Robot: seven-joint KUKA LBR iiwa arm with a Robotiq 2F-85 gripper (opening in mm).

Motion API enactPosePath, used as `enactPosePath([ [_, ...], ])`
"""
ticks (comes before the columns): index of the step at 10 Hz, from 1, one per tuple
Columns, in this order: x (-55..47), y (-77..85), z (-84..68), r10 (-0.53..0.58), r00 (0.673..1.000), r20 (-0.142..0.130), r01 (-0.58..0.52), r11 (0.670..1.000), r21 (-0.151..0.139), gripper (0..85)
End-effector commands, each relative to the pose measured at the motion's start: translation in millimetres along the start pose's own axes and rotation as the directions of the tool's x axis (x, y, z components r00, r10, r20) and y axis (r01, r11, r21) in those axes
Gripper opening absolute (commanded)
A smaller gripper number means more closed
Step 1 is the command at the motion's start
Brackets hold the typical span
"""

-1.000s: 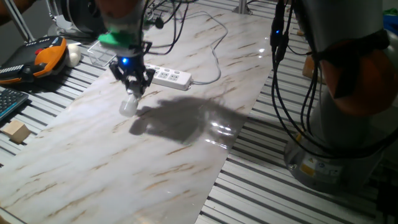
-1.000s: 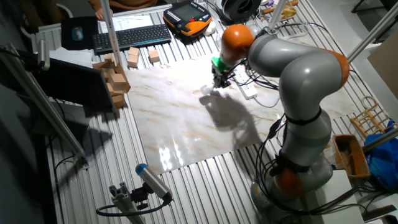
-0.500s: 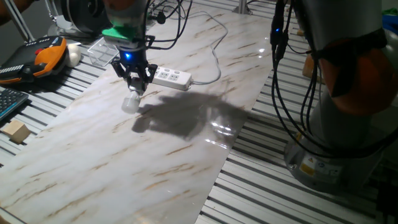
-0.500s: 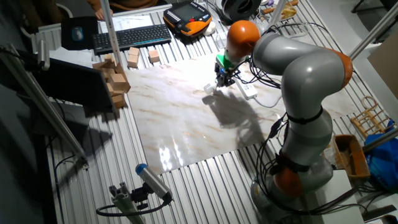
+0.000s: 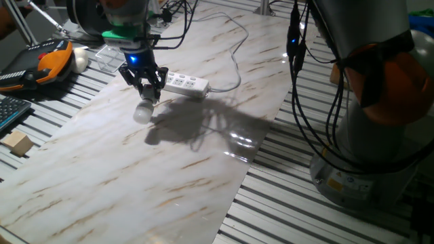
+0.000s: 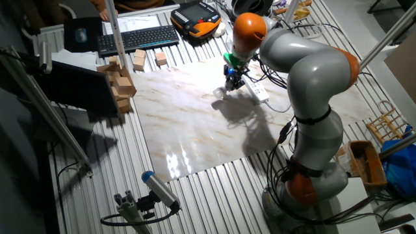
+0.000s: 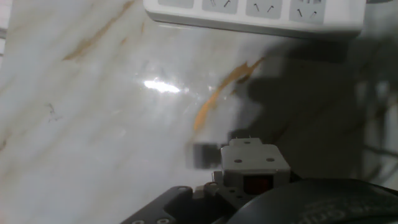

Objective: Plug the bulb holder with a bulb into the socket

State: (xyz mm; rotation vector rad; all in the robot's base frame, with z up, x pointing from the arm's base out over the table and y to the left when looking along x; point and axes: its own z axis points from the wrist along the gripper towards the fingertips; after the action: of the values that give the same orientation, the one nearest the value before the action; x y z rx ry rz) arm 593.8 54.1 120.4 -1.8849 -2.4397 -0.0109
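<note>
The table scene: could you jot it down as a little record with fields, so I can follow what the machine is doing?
gripper: shut on the holder, above the marble board
holder: white, red switch, prongs pointing toward the strip in the hand view
bulb: white, hanging below the fingers, near the board
power strip: lying flat on the board, just beyond the gripper
plugged in: not yet; holder and strip are apart
board: pale marble pattern, arm's shadow on it

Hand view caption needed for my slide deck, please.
Pincer carries the bulb holder, red switch visible, above the marble board near the socket.
</note>
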Motion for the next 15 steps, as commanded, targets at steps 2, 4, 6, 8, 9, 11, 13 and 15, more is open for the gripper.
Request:
enactPosePath([
  [2, 0.3, 0.2, 0.0, -0.032, 0.999, 0.021, 0.032, 0.999, 0.005, 0.0],
  [4, 0.3, 0.2, 0.0, -0.021, 0.999, 0.033, 0.021, 1.000, 0.003, 0.0],
  [6, -18.5, 3.2, -4.7, -0.009, 0.999, 0.039, 0.009, 1.000, -0.003, 0.0],
  [8, -46.1, -0.7, -2.0, -0.020, 0.998, 0.064, 0.022, 0.999, -0.028, 0.0],
  [9, -59.9, -2.7, 0.2, -0.011, 0.998, 0.057, 0.013, 0.999, -0.035, 0.0],
  [11, -85.4, -12.0, -6.3, -0.007, 1.000, 0.010, 0.007, 0.999, -0.036, 0.0],
  [13, -105.6, -20.4, -12.3, 0.020, 1.000, -0.008, -0.020, 0.999, -0.031, 0.0],
  [15, -116.6, -25.7, -5.3, 0.057, 0.998, 0.025, -0.055, 0.997, -0.054, 0.0],
])
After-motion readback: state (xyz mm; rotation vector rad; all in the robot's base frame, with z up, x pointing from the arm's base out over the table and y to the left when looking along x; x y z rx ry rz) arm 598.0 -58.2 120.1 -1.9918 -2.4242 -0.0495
